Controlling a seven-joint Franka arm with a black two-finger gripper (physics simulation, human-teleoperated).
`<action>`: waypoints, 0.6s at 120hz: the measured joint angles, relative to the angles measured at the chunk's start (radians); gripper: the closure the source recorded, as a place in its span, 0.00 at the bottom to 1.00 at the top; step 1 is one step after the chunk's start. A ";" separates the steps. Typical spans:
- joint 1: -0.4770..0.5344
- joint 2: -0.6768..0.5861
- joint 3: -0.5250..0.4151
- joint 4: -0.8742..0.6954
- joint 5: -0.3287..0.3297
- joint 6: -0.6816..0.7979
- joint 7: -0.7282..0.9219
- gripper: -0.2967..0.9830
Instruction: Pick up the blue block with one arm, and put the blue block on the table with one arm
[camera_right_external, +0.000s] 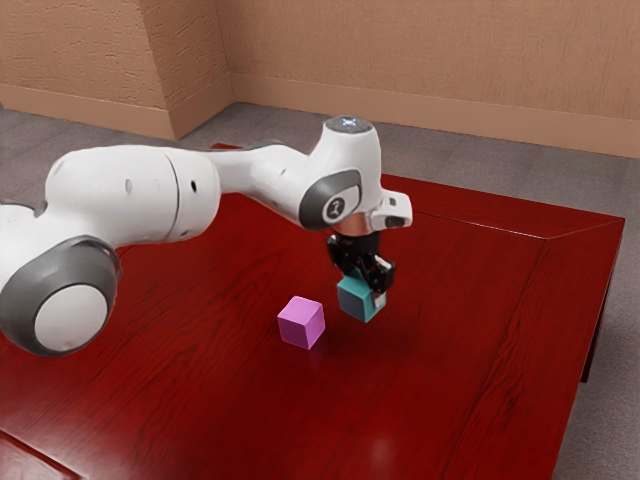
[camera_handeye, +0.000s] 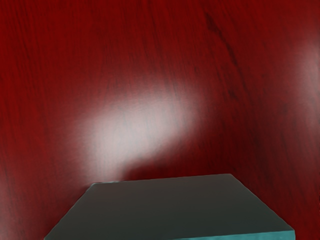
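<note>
Start at the exterior view's left: your white jointed arm (camera_right_external: 120, 195) reaches across past the pink cube-shaped block (camera_right_external: 300, 322), which sits on the worktop (camera_right_external: 450, 370) and has no part in this job. Just beside it, farther to the right, is your 1 target, the teal-blue cube-shaped block (camera_right_external: 353, 300), under the black two-finger claw (camera_right_external: 364, 289). You have the claw drawn in to the block's width, and it looks closed on the block: 1 finger lies against the near side, the other goes down behind. In the wrist view the block is close under the hand.

So I'd judge the grasp made, with the set-down and release left to do. You can't tell from here whether the block's base touches the wood or hangs a little above it, so lower gently before you let go, and keep clear of the pink one.

As for the surface, you are working on glossy red wood with dark grain, with soft pale glare in the wrist view. Behind it, from the left, you have a jutting tan wall corner (camera_right_external: 185, 60), then a long tan wall (camera_right_external: 420, 50) with a paler skirting board (camera_right_external: 470, 115), and grey flooring (camera_right_external: 60, 145) round the worktop.
</note>
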 joint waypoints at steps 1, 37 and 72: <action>0.000 0.001 0.000 0.001 0.000 -0.001 0.000 0.51; -0.010 0.005 -0.001 0.008 -0.022 -0.012 -0.001 0.32; -0.036 -0.080 0.006 0.008 -0.022 -0.055 -0.002 0.25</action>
